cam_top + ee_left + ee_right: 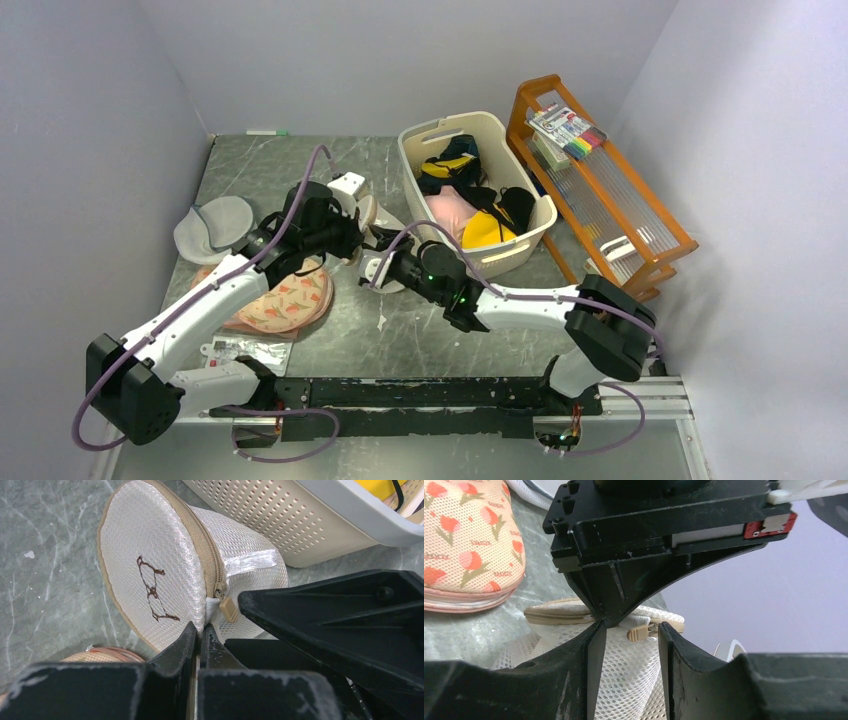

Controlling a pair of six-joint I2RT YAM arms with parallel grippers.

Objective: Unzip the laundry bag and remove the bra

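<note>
The cream-white mesh laundry bag (150, 565) stands on its edge beside the basket, its tan zip round the rim. My left gripper (200, 630) is shut on a fold of the mesh just below the tan zip pull (229, 609). In the right wrist view my right gripper (629, 632) is open, its fingers either side of the zip pull (640, 634) without touching it, with mesh behind. From above, both grippers meet over the laundry bag (376, 274) at the table's middle. The bra is hidden.
A round pink bag with orange-red prints (282, 302) lies left of the grippers, a grey round bag (212, 228) behind it. A cream basket (455, 125) holding clothes stands at the back right, and a wooden rack (640, 215) beyond it. A small packet (245, 350) lies near the front.
</note>
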